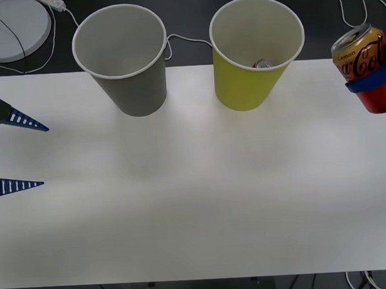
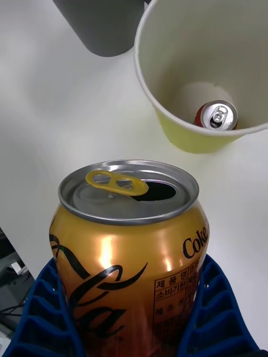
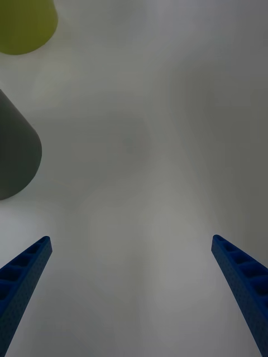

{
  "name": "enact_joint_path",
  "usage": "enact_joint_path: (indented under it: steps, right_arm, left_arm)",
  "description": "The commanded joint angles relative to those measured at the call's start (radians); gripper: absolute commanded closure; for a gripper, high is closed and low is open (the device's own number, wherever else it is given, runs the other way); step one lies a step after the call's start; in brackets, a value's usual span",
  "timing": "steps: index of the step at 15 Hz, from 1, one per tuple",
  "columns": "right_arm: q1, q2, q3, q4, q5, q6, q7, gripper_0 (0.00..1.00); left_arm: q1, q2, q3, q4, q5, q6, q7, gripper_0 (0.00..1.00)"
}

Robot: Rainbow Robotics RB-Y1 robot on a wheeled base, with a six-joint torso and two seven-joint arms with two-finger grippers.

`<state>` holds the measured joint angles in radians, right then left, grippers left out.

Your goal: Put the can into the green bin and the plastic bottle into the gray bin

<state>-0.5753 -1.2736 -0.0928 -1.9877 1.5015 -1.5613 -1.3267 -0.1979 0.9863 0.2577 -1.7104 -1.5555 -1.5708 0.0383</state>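
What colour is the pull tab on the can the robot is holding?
Yellow-gold, on a silver lid; the can in the right gripper shows it best in the right wrist view.

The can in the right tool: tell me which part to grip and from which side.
Grip the can around the middle of its round wall, from the sides, as the right tool does now, one blue finger on each flank. This leaves the open top free. The left tool waits open at the table's left edge.
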Motion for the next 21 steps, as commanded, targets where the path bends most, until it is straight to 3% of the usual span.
enact_joint_path:
  steps: [1,6,11,21]
  right_arm:
    - [-0.161,0.005,0.133,0.093,0.019,0.001,0.000,1.00]
    - [-0.419,0.068,0.355,0.286,0.059,0.001,0.000,1.00]
    - [-0.626,0.198,0.512,0.512,0.158,0.000,0.018,1.00]
    - [-0.776,0.519,0.556,0.845,0.459,0.035,0.067,1.00]
  left_arm:
    - [0.000,0.000,0.000,0.000,0.000,0.000,0.000,0.00]
    - [0.000,0.000,0.000,0.000,0.000,0.000,0.000,0.00]
    - [0.000,0.000,0.000,0.000,0.000,0.000,0.000,0.00]
    - [0.000,0.000,0.000,0.000,0.000,0.000,0.000,0.00]
